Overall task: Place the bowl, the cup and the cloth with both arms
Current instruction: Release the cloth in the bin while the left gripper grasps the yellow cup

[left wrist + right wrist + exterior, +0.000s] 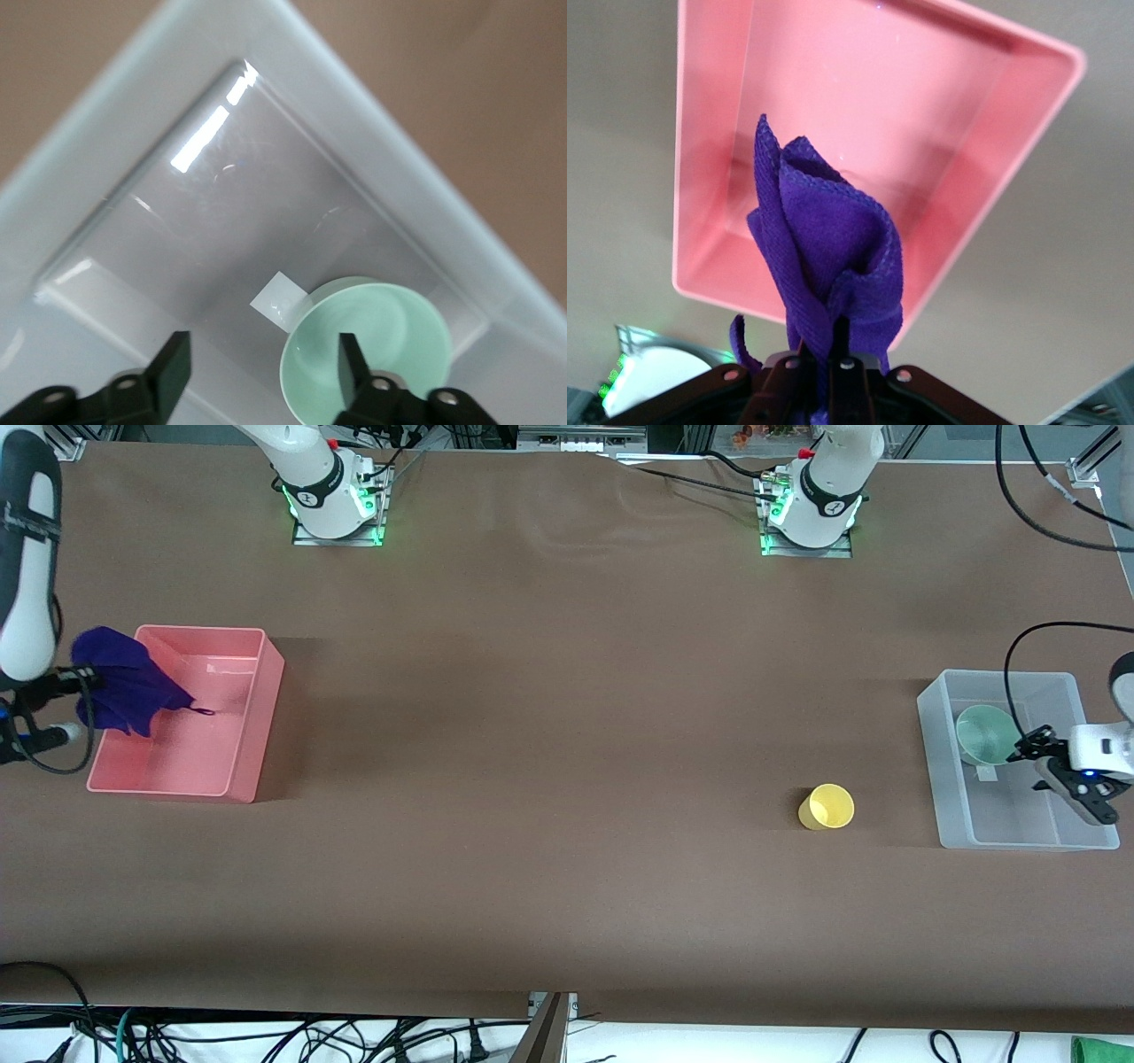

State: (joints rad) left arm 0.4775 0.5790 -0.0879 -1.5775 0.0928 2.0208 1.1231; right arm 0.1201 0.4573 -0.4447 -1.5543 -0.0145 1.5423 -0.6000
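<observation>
The bowl (985,734) sits in the clear bin (932,726); the left gripper (261,365) hangs spread above it. The right gripper (833,354) pinches the cloth (124,680) over the pink bin (262,717). The cup (827,807) lies on the table near the clear bin, not yet placed.

A brown surface (549,691) fills nearly the whole front view, its covering matte and slightly rippled near the edge where the bases stand. Light falls evenly from above and casts soft shadows. Along the edge nearest the front camera runs a white strip of floor or shelf strewn with tangled black cables (266,1036), and a metal bracket (547,1027) juts out at the middle. At the top edge, aluminium framing (580,438) and more black cables (1054,496) show; what stands there is hard to make out.
</observation>
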